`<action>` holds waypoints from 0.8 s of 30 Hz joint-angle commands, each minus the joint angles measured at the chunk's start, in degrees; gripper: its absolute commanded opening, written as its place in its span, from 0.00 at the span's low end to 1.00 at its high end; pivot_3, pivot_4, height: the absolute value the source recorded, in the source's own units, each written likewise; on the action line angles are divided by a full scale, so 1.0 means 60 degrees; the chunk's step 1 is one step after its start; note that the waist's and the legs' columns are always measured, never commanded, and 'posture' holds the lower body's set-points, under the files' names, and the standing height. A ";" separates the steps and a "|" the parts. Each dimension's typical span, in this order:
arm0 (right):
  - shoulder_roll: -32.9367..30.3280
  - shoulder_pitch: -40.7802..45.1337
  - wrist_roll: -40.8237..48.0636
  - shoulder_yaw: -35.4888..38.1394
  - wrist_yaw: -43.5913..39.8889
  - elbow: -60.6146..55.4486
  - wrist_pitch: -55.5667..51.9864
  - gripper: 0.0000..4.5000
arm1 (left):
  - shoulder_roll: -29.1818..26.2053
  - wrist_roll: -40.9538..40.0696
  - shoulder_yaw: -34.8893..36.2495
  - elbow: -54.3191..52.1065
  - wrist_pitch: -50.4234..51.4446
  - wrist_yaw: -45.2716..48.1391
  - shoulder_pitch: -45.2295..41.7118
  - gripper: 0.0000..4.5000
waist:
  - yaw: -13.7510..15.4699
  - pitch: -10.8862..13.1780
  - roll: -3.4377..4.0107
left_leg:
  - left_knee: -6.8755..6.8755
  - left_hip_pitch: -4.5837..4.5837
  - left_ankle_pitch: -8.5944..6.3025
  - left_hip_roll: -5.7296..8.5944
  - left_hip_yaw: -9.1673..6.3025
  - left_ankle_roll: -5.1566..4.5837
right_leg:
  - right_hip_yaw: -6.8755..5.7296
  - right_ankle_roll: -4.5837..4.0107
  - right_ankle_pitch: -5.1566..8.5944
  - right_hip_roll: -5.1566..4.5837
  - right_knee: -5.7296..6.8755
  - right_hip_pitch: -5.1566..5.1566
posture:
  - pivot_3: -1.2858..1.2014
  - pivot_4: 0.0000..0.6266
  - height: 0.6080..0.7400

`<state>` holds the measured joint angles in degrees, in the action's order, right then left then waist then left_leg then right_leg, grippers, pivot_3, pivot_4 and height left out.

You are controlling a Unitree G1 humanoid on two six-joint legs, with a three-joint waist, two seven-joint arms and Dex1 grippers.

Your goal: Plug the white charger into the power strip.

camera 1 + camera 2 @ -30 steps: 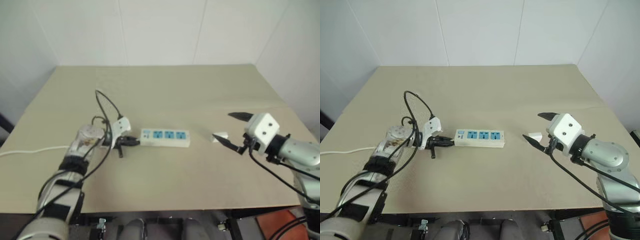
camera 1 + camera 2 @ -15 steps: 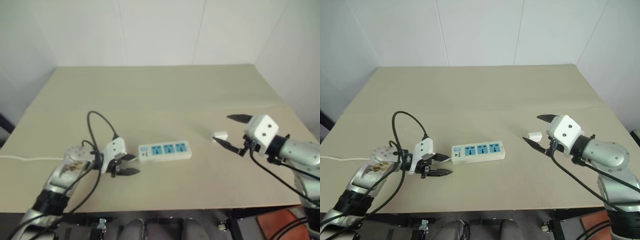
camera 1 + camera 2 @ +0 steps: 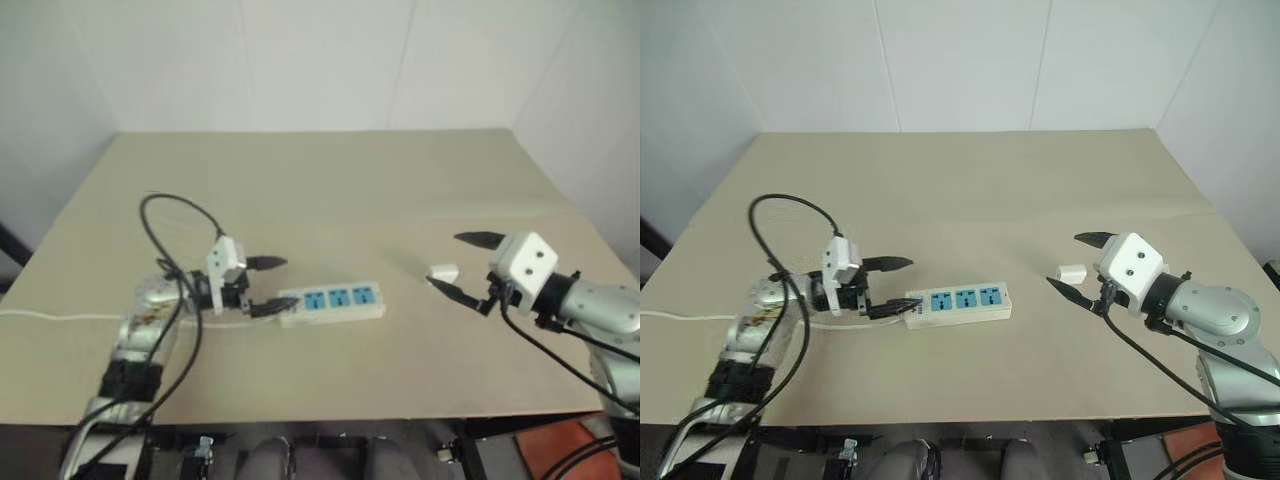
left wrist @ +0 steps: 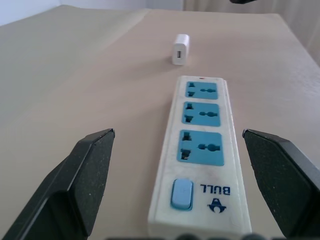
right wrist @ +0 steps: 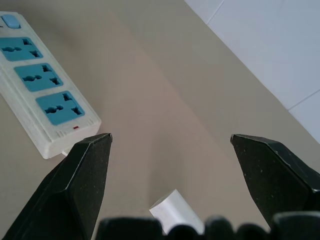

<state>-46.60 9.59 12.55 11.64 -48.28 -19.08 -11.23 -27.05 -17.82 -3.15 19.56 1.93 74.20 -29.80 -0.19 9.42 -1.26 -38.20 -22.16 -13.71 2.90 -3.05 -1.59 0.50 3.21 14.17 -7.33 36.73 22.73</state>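
From my head camera, the long flat white plastic power strip [image 3: 331, 302] with three blue sockets lies on the tan table [image 3: 330, 190]. My left gripper [image 3: 268, 285] stands wide at its switch end, touching nothing.

My left wrist looks along the strip to the small white boxy charger [image 4: 180, 49] beyond its far end.

My right gripper [image 3: 1077, 262] spreads wide high above the charger, not gripping it.

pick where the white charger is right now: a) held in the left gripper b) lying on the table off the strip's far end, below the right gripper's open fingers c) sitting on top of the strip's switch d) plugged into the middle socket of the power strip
b: the white charger lies on the table, apart from the power strip, with all three blue sockets bare, and the right gripper stands open high above it.
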 commanded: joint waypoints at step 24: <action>-0.0168 -0.0140 0.0472 0.0348 0.0005 -0.0593 -0.0138 1.00 | 0.0557 0.0713 -0.0488 0.3480 -0.2467 0.1793 -0.0889 1.00 | -0.0080 0.0001 -0.0002 | -0.0005 -0.0010 -0.0004 0.0001 0.0002 -0.0008 | 0.0002 0.0003 0.0000 0.0000 0.0005 0.0011 | 0.52 0.24 1.00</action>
<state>-46.65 8.00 14.39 12.20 -48.24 -20.89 -11.96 -23.50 -13.78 -6.41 40.59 -12.19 85.17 -35.72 -0.67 9.42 -1.28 -38.23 -22.22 -13.74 2.91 -3.03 -1.63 0.51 3.22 14.17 -7.33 36.76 22.79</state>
